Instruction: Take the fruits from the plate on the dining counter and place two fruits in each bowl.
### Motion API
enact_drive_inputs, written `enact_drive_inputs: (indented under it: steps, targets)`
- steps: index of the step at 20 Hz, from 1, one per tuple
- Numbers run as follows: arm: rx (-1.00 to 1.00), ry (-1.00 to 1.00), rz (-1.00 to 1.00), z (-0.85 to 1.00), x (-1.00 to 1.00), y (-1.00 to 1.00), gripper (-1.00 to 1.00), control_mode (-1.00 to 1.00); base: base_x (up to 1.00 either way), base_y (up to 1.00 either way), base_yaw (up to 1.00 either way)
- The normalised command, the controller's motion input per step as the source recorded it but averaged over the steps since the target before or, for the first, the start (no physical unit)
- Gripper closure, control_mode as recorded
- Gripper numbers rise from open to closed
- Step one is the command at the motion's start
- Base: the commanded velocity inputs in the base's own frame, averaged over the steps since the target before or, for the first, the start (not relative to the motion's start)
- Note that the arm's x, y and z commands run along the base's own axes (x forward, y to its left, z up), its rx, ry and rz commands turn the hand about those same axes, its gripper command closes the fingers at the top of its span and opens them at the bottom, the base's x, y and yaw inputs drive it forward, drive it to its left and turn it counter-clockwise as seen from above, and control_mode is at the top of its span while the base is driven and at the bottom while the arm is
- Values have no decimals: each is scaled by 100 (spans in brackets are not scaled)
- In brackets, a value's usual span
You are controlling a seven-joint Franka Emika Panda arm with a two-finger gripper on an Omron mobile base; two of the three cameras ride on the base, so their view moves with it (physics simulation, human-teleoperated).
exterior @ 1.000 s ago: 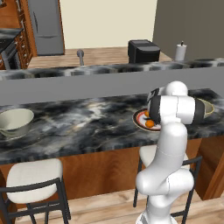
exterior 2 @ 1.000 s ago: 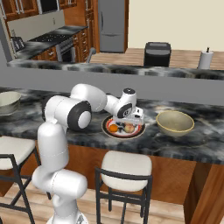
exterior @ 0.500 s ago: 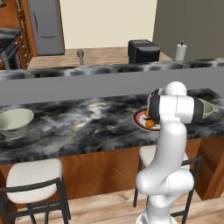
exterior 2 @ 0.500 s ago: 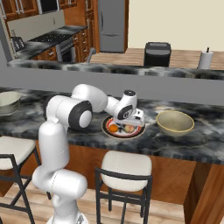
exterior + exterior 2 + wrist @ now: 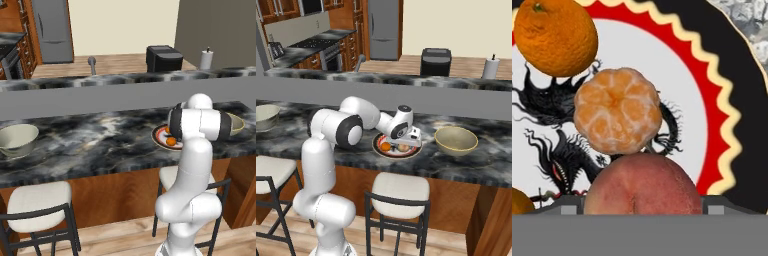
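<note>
Gripper [image 5: 406,145] hanging low over plate [image 5: 381,152], finger spread impossible to tell. Reddish fruit [image 5: 643,184] lying nearest, touching peeled orange fruit [image 5: 617,110]. Bowl [image 5: 456,140] standing apart beside rim.

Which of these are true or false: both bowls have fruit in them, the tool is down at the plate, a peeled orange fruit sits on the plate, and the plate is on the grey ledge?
1. Both bowls hold fruit. False: the left bowl and the right bowl show no fruit inside.
2. The tool is down at the plate. True.
3. A peeled orange fruit lies on the plate. True.
4. The plate sits on the grey ledge. False: it rests on the marbled dining counter.
5. A reddish fruit lies nearest the hand camera. True.
</note>
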Motion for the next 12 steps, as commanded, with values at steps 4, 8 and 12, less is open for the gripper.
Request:
enact_drive_inputs:
  steps: [4, 8, 12]
  targets:
    - [0, 0, 0, 0, 0, 0, 100, -100, 0, 0, 0]
    - [0, 0, 0, 10, 0, 0, 100, -100, 0, 0, 0]
    - [0, 0, 0, 67, 0, 0, 100, -100, 0, 0, 0]
